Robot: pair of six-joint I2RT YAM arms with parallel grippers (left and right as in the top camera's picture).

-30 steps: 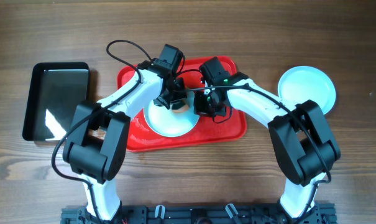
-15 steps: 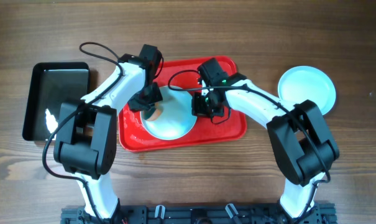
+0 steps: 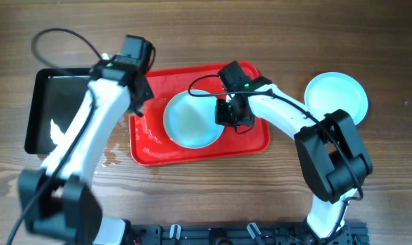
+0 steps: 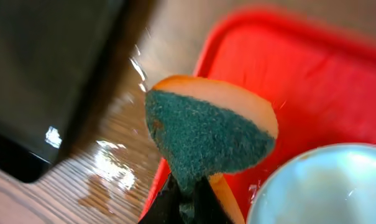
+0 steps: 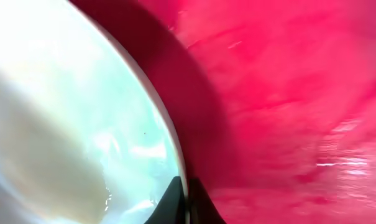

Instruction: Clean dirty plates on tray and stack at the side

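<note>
A pale mint-white plate (image 3: 191, 120) lies tilted on the red tray (image 3: 246, 143); its surface looks clean. My right gripper (image 3: 227, 112) is shut on the plate's right rim (image 5: 175, 155), holding that edge above the tray (image 5: 287, 93). My left gripper (image 3: 139, 105) is shut on a sponge (image 4: 206, 134) with a green scouring face and orange back, held over the tray's left edge (image 4: 203, 62), apart from the plate (image 4: 318, 186). Another clean plate (image 3: 336, 96) lies on the table right of the tray.
A black rectangular pan (image 3: 59, 109) lies left of the tray, also in the left wrist view (image 4: 45, 81). Water is spilled on the wooden table (image 3: 114, 153) by the tray's left front corner (image 4: 107, 171).
My left gripper has lifted the sponge off the plate and swung left to the tray's left edge. The right gripper has kept its hold on the plate's rim.
</note>
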